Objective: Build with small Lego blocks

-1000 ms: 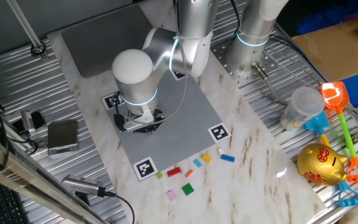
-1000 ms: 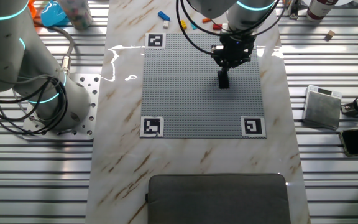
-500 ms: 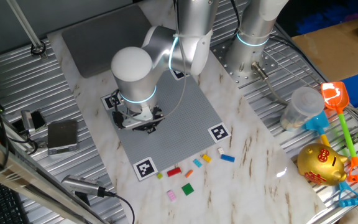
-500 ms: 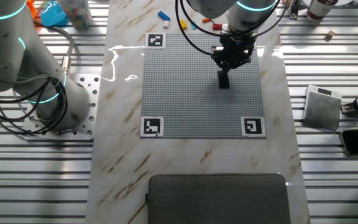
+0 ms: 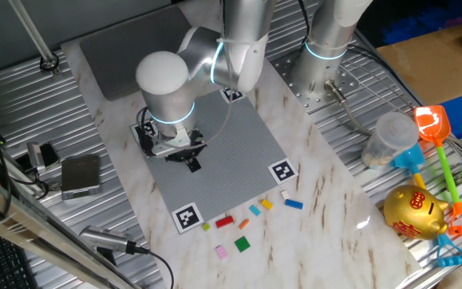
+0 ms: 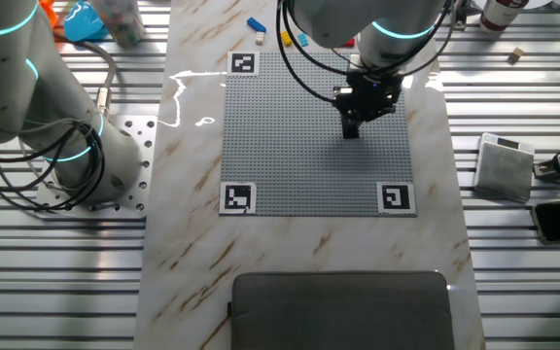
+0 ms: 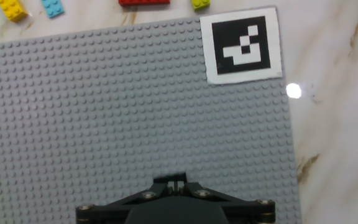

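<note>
Black brick (image 6: 351, 125) on grey plate (image 6: 290, 146), just below jaws

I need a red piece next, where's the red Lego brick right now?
In one fixed view, the red brick lies on the marble just off the grey plate's near edge, beside the corner marker.

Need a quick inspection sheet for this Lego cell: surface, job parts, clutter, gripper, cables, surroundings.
Surface: marble tabletop carrying a grey studded plate with black-and-white corner markers.
Job's things: small Lego blocks loose on the marble beside the plate's edge; black block standing on the plate.
Clutter: nothing seen on the plate.
Gripper: gripper directly over the black block; jaws closed.
Cables: black cable looping from the arm.
Surroundings: gold piggy bank, toy shovels, grey box.
</note>
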You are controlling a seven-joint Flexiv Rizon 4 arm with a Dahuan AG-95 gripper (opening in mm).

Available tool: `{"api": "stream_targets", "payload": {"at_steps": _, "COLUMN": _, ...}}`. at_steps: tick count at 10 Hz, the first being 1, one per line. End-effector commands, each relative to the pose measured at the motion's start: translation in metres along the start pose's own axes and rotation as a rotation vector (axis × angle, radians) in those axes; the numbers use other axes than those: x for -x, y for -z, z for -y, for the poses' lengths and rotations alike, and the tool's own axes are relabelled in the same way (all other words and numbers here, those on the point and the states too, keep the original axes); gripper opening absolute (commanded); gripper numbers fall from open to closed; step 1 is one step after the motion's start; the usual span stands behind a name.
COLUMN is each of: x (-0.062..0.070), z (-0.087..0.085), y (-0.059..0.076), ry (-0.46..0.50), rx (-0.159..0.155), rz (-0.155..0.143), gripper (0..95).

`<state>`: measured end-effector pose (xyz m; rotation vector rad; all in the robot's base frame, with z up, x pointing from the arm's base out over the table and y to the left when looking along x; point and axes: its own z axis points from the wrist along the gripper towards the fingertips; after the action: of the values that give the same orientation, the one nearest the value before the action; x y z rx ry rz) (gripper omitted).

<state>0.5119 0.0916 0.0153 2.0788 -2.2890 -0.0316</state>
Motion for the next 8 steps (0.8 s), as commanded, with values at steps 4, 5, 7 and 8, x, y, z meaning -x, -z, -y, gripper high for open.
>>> {"api": "stream_targets", "payload": {"at_steps": 4, "x": -0.0035, "z": -0.0001, "y": 0.0013, "ry": 0.007, "rx": -0.003, "rz": -0.002, "gripper": 0.0}}
{"api": "stream_targets", "payload": {"at_steps": 5, "x": -0.0045, "z": -0.0001, "y": 0.0012, "ry": 0.007, "rx": -0.003, "rz": -0.003, "gripper": 0.0}}
{"api": "stream_targets", "payload": {"at_steps": 7, "x": -0.0067, "z": -0.0003, "y": 0.0007, "ry": 0.008, "rx": -0.004, "rz": -0.003, "gripper": 0.0}}
{"api": "stream_targets", "payload": {"at_steps": 8, "x": -0.0084, "z": -0.0012, "y": 0.0001, "ry": 0.008, "rx": -0.005, "rz": -0.001, "gripper": 0.0}}
